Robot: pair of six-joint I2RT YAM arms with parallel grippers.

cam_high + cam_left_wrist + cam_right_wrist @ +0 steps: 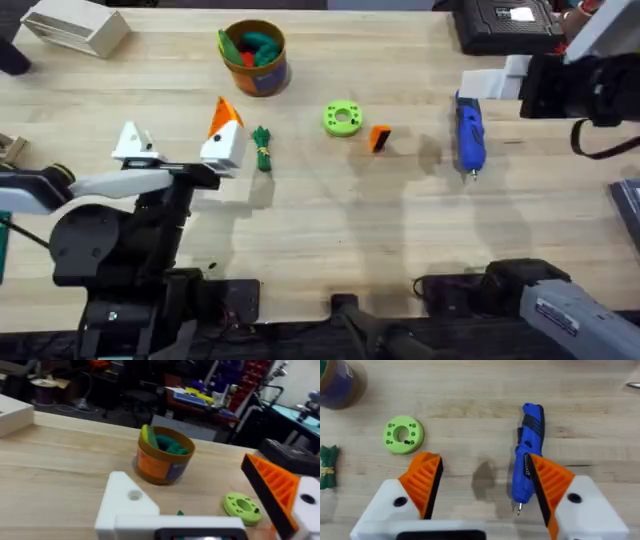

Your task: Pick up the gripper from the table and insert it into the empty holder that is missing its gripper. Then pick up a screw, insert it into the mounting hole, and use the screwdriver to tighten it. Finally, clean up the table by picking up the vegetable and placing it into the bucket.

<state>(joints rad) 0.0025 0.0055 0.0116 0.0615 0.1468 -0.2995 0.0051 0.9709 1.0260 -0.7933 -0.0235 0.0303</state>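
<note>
Fetching the loose orange finger

Your right tool [482, 497] is hovering released over the tabletop [330, 225]; your left tool [180, 145] is lacking a finger, so you cannot tell its state; next, be grasping the loose orange finger.

A lime-green ring with holes [342, 118] lay flat mid-table, while a white rectangular box [75, 27] sat at the far left corner and black equipment [503, 24] at the far right.
</note>
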